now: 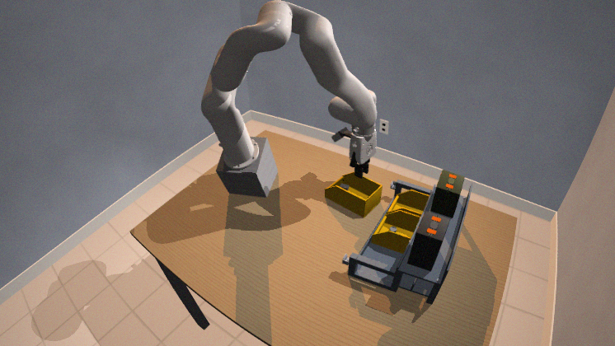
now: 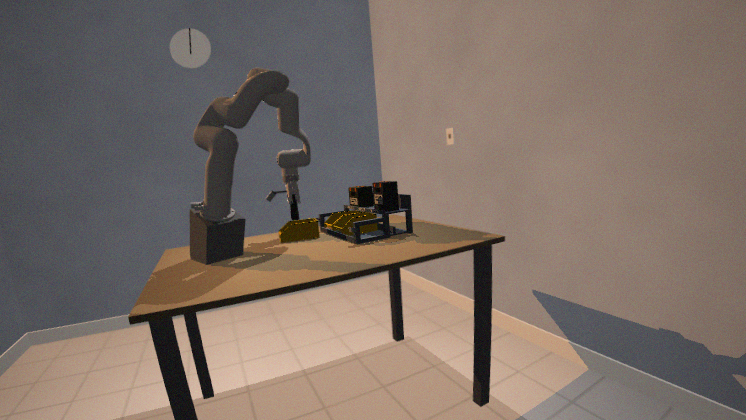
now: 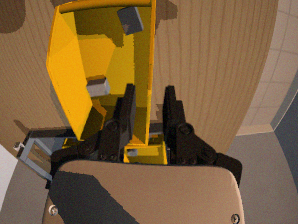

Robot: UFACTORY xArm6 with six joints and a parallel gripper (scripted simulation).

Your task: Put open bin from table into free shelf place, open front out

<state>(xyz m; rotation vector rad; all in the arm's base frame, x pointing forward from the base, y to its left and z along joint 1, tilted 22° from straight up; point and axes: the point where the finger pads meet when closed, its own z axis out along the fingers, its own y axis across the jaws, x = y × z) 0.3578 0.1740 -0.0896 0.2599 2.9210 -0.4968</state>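
Observation:
The yellow open bin (image 1: 348,203) (image 2: 299,231) (image 3: 72,70) stands level on the table beside the shelf. Two grey parts, one dark (image 3: 130,20) and one lighter (image 3: 98,86), lie in it. My gripper (image 1: 359,173) (image 2: 294,216) (image 3: 149,96) points down at the bin, partly open, its fingers astride one long side wall. A gap shows on both sides of that wall in the wrist view. The shelf (image 1: 393,285) (image 2: 370,238) holds two yellow bins, a far one (image 1: 413,198) and a nearer one (image 1: 389,240). The free place (image 1: 381,259) is at the near end of the row.
Two black boxes with orange marks, a near one (image 1: 425,249) (image 2: 385,196) and a far one (image 1: 445,201) (image 2: 360,196), stand on the raised board over the rear of the row. The shelf's end frame (image 1: 372,274) rises beside the free place. The robot's base block (image 1: 245,182) stands on the table.

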